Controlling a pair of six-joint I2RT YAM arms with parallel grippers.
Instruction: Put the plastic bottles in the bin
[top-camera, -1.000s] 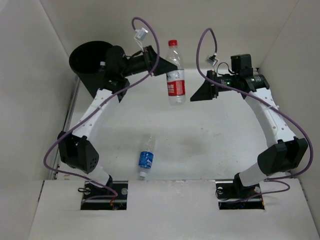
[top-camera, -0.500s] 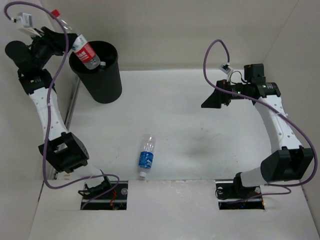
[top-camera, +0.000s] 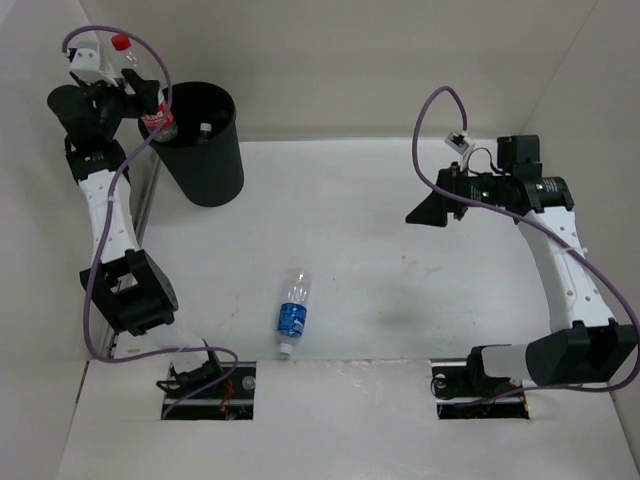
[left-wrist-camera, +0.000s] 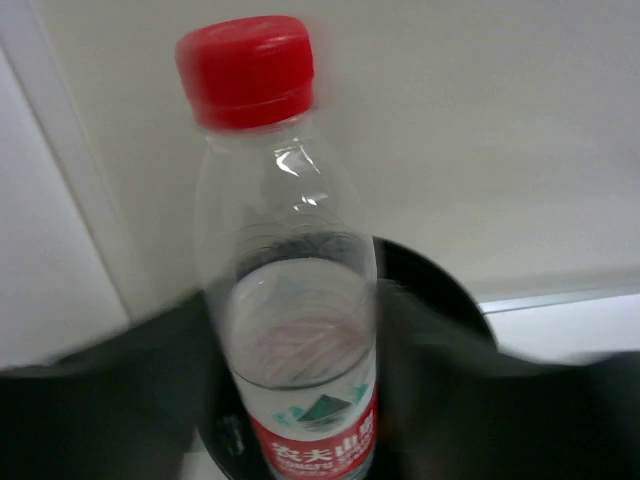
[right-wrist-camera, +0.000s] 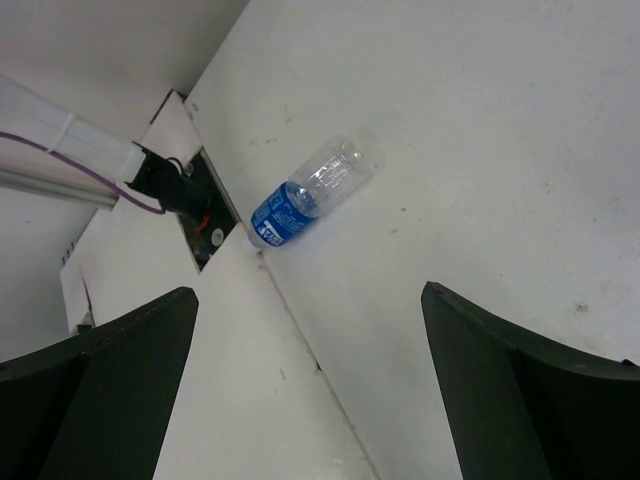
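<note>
Left pincer (left-wrist-camera: 295, 385) is letting go of the red-label bottle (top-camera: 141, 84). It's cap up and close to upright, with its bottom end at the left rim of the bin (top-camera: 215, 165). Half a second back it was tilted further over. Right pincer (top-camera: 427, 210) hangs with jaws wide apart. The blue-label bottle (top-camera: 292, 312) lies on the table (top-camera: 400, 300), left of that pincer and nearer, cap toward the near edge.

Bright, even light casts one faint shadow on the table (top-camera: 400, 305) toward 5 o'clock. The left wrist view shows the red-cap bottle (left-wrist-camera: 295, 330) blurred.
</note>
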